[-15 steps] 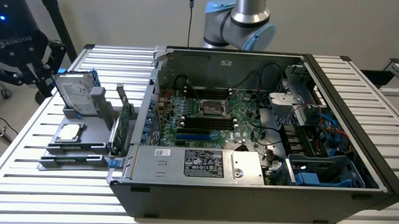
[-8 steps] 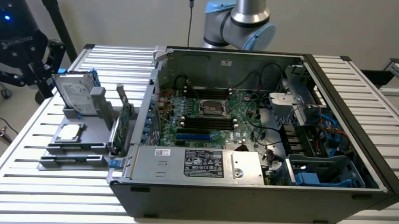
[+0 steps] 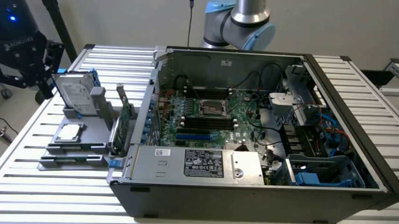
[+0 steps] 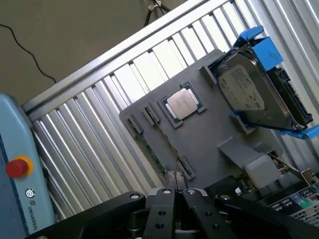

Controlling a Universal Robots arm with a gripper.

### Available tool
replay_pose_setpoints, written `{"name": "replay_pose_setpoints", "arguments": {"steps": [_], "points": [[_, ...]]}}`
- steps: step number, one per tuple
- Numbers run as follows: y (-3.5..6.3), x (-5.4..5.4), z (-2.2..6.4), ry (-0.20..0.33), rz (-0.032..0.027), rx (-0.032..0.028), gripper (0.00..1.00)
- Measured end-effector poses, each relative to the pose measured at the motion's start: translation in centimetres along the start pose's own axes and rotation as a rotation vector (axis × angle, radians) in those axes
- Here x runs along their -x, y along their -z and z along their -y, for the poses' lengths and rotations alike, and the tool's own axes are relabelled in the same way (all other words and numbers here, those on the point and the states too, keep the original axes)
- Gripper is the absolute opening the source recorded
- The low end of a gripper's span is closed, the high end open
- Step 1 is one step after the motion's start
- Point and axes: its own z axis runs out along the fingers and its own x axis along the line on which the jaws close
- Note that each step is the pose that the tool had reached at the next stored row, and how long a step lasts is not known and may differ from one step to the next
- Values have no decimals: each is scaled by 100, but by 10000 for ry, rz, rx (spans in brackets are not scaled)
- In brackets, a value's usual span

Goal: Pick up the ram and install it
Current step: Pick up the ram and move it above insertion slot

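Task stage: early. The pick-up is not done, and nothing shows as installed.
End effector: the end effector (image 4: 174, 185) hangs above the grey parts holder (image 4: 209, 134). Its fingertips look pressed together with nothing between them.
Ram: the ram (image 4: 152, 154) is a thin green strip seen edge-on. It appears to sit in a slot along the outer edge of the holder, between small clips. In the exterior view it reads as the long low bar (image 3: 72, 160) at the holder's front edge, near the table's front corner on the exterior view's left. It is not touched.
Holder's other parts: a processor chip (image 4: 182, 104) lies flat near the middle. A silver hard drive (image 4: 254, 92) in blue brackets stands at the far end. A taller green expansion card (image 3: 126, 116) stands on the side next to the case.
Computer case: the case (image 3: 249, 186) lies open on the slatted table (image 3: 56, 196), just beside the holder. Its motherboard (image 3: 206, 116) is exposed.
Memory slots: the black slots (image 3: 209, 122) below the processor socket look empty.
Left to do: the grasp, the lift out of the holder, the carry over the case wall and the seating in a slot.
Judgement: the work stands at the approach, with the end effector nearest the ram's end of the holder.
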Motion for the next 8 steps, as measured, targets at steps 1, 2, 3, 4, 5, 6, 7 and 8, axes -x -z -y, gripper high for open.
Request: {"name": "replay_pose_setpoints", "arguments": {"steps": [1,2,3,4,5,6,7,8], "points": [[-3,0,0,182,-12,9,11],[-6,0,0,361,-23,17,11],[-9,0,0,542,-34,25,11],[-13,1,0,723,-43,30,11],[-17,1,0,903,-47,30,11],[-21,1,0,1085,-52,26,11],[-26,1,1,1281,-53,19,11],[-32,1,1,1456,-52,10,11]]}}
